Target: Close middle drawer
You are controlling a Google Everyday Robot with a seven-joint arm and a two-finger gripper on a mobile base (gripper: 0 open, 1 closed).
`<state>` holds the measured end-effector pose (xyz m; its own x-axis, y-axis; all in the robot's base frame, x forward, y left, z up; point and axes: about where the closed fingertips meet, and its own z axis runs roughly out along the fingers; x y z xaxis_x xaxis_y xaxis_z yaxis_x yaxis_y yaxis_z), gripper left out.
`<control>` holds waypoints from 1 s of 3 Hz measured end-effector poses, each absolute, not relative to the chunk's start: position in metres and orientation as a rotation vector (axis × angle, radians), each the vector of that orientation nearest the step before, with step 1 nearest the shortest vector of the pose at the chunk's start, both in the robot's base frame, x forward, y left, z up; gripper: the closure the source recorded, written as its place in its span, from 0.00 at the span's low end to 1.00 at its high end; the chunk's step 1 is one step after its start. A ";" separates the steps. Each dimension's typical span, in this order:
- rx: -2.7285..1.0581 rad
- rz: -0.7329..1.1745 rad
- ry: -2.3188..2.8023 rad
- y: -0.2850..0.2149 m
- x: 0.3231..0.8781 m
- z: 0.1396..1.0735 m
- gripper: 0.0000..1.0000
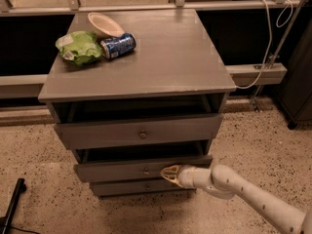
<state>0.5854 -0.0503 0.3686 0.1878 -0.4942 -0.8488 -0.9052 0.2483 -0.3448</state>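
- Grey wood makes up the cabinet; its tabletop (165, 62) carries a cream bowl (104, 24), a blue can (118, 45) lying on its side and a green crumpled bag (79, 48), all clustered at the far left corner.
- Below the front edge of the tabletop, the top drawer (97, 133) stands slightly out, with a dark gap above its panel and a dark knob at its centre.
- The middle drawer (107, 170) sits beneath it, pulled out a little way. A dark strip of its box shows above the narrow front panel, and the panel juts forward of the bottom drawer (126, 187).
- The gripper (167, 172) is low in front of the cabinet, under the right half of the tabletop's front edge, on a white arm (243, 193) coming from the lower right.
- Its yellowish fingers (171, 171) are pressed together into one pointed tip and grasp nothing.
- That tip touches the middle drawer's front panel, just right of the small centre knob (146, 171).
- A white cable (266, 43) hangs beyond the tabletop's right edge.
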 end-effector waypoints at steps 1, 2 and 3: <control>-1.420 0.509 1.439 -0.056 0.600 0.372 1.00; -1.429 0.531 1.428 -0.061 0.610 0.372 1.00; -1.437 0.517 1.387 -0.069 0.614 0.380 1.00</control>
